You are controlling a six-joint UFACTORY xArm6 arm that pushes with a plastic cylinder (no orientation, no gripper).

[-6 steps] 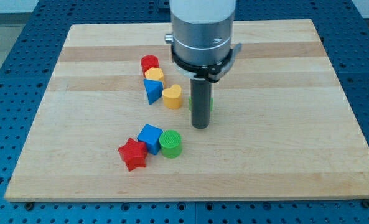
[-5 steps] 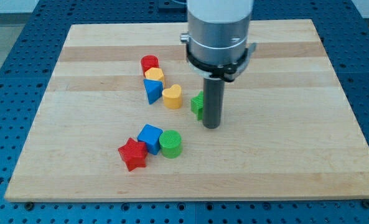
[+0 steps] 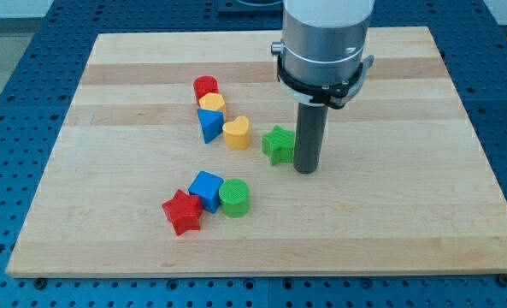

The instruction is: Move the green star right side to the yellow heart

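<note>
The green star lies on the wooden board just to the right of the yellow heart, with a small gap between them. My tip rests on the board at the star's right side, close to it or touching it; the rod hides the star's right edge.
A red cylinder, a yellow block and a blue triangle stand in a column left of the heart. Lower down sit a red star, a blue cube and a green cylinder.
My tip has moved to the right, from in front of the green star to its right side, uncovering the star. The blocks have not visibly moved.
</note>
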